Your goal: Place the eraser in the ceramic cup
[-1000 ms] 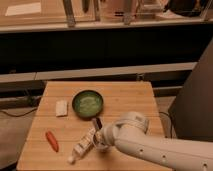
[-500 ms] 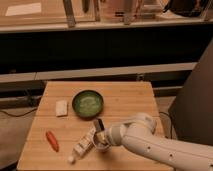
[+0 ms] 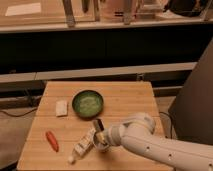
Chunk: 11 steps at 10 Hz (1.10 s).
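Observation:
The eraser (image 3: 61, 107), a small whitish flat block, lies on the wooden table (image 3: 125, 100) just left of the dark green bowl (image 3: 87, 103). My gripper (image 3: 99, 134) is at the front middle of the table, below the bowl and well to the right of the eraser. It hangs over a small pale round thing that seems to be the ceramic cup (image 3: 102, 146), which it mostly hides. The white arm reaches in from the lower right.
A white-and-green bottle (image 3: 82, 146) lies on its side just left of the gripper, touching or almost touching it. A red elongated item (image 3: 51, 141) lies at the front left. A dark shelf unit stands behind the table, and a grey panel is at the right.
The gripper has barely moved, but the arm's elbow has swung right. The eraser, bowl and bottle have not moved.

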{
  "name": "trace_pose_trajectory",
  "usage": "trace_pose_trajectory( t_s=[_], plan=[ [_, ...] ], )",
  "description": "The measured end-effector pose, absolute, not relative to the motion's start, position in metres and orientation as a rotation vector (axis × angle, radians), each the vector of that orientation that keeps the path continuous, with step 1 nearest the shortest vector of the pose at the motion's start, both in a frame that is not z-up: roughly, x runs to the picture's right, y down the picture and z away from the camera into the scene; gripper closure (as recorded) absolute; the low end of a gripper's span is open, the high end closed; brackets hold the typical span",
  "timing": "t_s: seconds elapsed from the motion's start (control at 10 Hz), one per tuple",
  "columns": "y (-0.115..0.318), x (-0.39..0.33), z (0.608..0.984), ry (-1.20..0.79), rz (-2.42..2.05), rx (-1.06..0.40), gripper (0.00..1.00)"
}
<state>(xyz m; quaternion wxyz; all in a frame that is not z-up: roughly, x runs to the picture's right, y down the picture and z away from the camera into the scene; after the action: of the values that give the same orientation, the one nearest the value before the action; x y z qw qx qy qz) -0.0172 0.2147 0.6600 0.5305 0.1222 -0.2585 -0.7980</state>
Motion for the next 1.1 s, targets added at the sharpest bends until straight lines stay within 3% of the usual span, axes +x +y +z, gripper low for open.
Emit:
trace_pose_trajectory(
  t_s=[0.5, 0.6, 1.1],
  plan=[
    [0.214, -0.0171, 0.6602, -0.602, -1.924, 0.287, 0.28],
    [0.214, -0.0172, 0.6602, -0.601, -1.925, 0.288, 0.22],
    [0.2145, -0.0163, 0.6602, -0.59, -1.938, 0.292, 0.2]
  ],
)
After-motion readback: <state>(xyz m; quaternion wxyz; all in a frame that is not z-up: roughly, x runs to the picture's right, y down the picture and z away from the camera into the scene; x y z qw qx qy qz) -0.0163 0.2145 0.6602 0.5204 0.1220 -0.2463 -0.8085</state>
